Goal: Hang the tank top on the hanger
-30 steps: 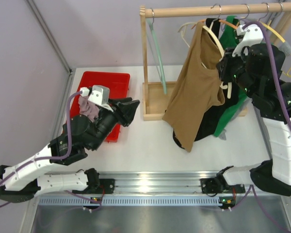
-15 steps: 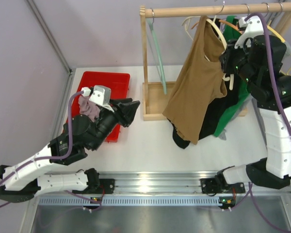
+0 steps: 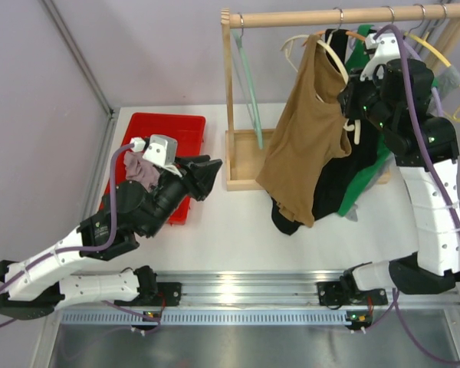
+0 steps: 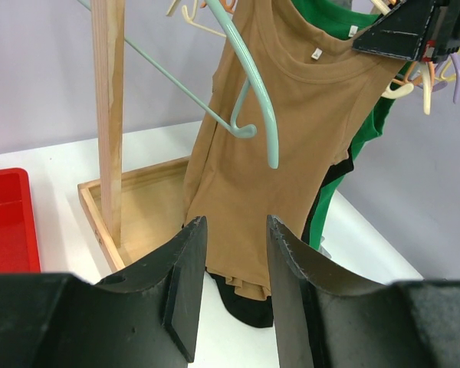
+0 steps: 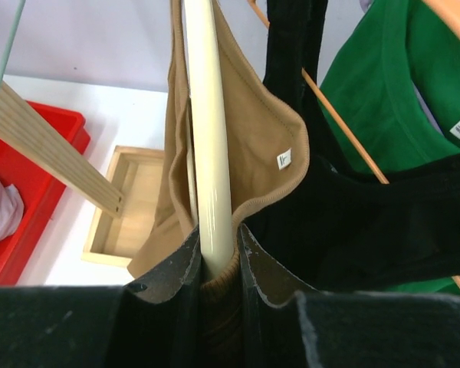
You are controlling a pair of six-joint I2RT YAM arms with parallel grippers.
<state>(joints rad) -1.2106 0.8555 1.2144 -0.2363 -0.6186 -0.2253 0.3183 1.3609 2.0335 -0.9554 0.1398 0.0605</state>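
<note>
The tan tank top (image 3: 307,146) hangs draped over the cream hanger (image 3: 341,65), close under the wooden rod. My right gripper (image 3: 353,103) is shut on the hanger's arm (image 5: 207,115), with the tank top's shoulder fabric (image 5: 261,146) caught in the same grip (image 5: 217,230). My left gripper (image 3: 207,172) stays high over the table, well left of the rack. It is open (image 4: 234,230) with nothing between its fingers and faces the tank top (image 4: 291,130).
A wooden rack (image 3: 330,15) stands on a tray base (image 3: 245,161). On its rod hang a pale green hanger (image 3: 249,77), a black garment (image 3: 337,184), a green garment (image 3: 368,176) and an orange hanger (image 5: 345,146). A red bin (image 3: 169,130) at left holds a mauve cloth (image 3: 142,172).
My right arm has lowered and shifted slightly left, carrying the hanger and tank top with it. The left arm has not moved.
</note>
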